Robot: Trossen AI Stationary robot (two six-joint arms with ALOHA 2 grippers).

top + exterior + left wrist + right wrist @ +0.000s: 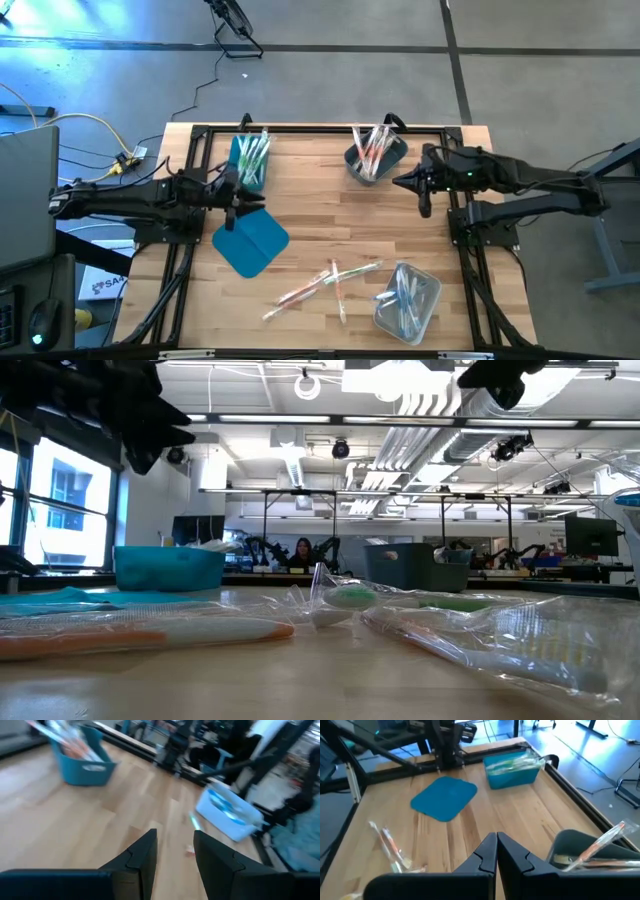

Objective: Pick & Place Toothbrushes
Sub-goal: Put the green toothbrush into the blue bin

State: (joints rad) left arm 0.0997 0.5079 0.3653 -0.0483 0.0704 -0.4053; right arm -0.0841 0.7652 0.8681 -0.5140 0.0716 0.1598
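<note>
High view shows you the left gripper [236,199] raised at the table's left side, between the teal bin [249,160] and the flat teal lid [250,243], its fingers spread with nothing between them. Your right gripper [424,186] hangs at the right, beside the grey bin [374,158], fingers pressed together and empty. The toothbrushes [330,282] are thin pale sticks with pink-orange, green or blue parts: about five lie loose near the front edge, others fill the three bins, including the clear bin [408,299] at near right.
</note>
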